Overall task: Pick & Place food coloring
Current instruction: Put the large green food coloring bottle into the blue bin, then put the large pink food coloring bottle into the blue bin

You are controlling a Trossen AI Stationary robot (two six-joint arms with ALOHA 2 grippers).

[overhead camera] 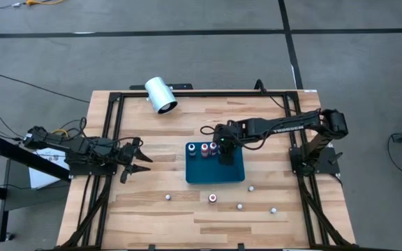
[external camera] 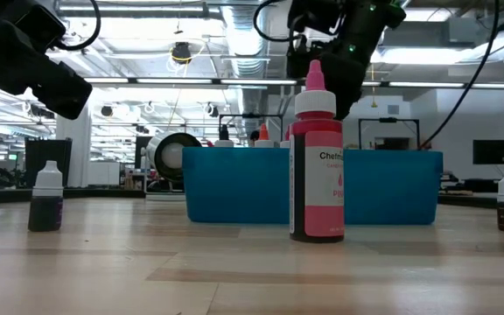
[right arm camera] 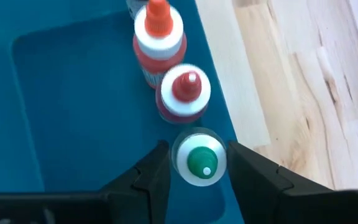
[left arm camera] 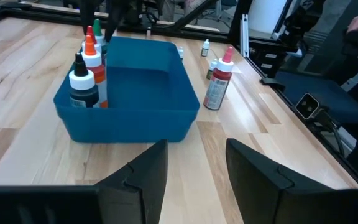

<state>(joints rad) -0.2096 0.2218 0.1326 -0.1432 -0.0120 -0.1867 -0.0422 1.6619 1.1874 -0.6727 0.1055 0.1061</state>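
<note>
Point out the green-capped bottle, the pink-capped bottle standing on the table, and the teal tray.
Green-capped bottle (right arm camera: 202, 163), right wrist view, on its cap.
Pink-capped bottle (external camera: 317, 171), low view, on its red body.
Teal tray (left arm camera: 129, 118), left wrist view, on its near wall.

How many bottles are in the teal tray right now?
4, in a row along one wall of the tray: black-capped bottle, orange-capped bottle, red-capped bottle, and green-capped bottle between the right hand's open fingers. None seems hidden.
</note>
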